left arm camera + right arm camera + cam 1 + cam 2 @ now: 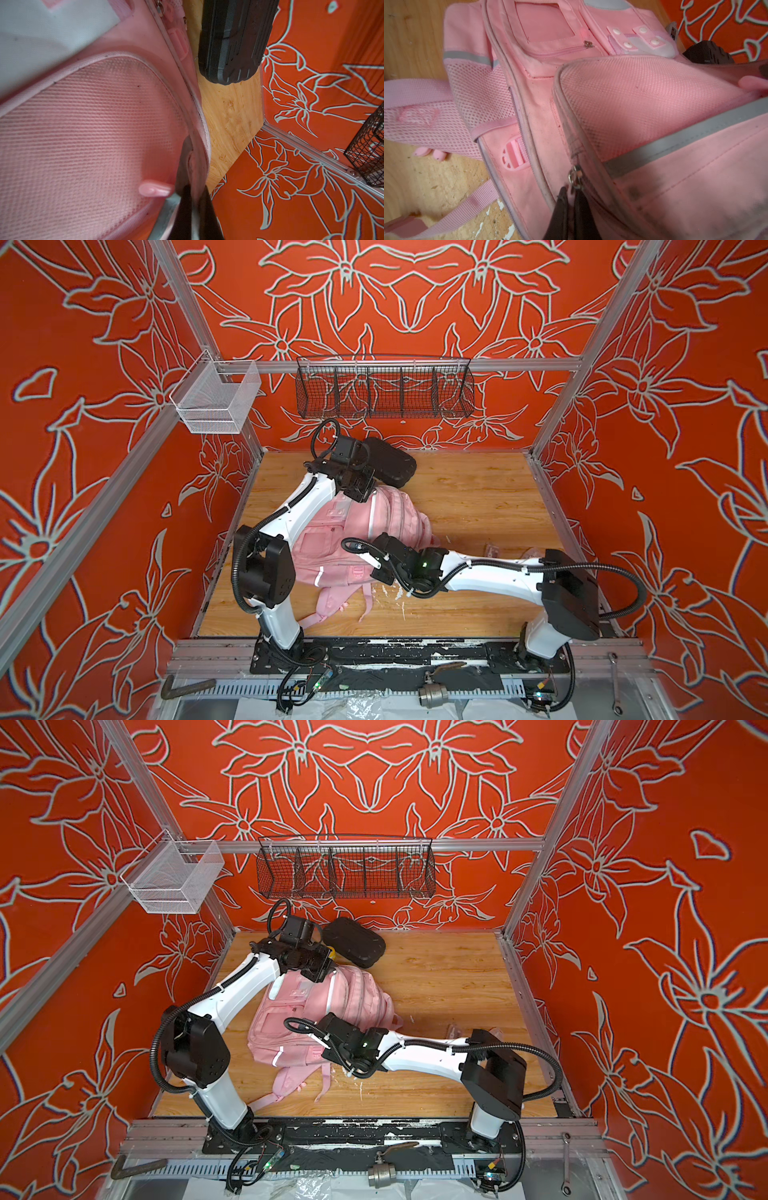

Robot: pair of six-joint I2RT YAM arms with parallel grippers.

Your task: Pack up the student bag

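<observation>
As its arm extends, right end effector pinches student bag.

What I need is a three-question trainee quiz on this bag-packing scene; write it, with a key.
1. True or false: the black case lies inside the student bag.
2. The right gripper has its fingers shut on: A a shoulder strap; B the zip pull; C the wire basket.
3. Which gripper pinches the bag's edge nearest the black case?
Key: 1 false, it lies on the table beyond the bag; 2 B; 3 the left gripper.
</observation>
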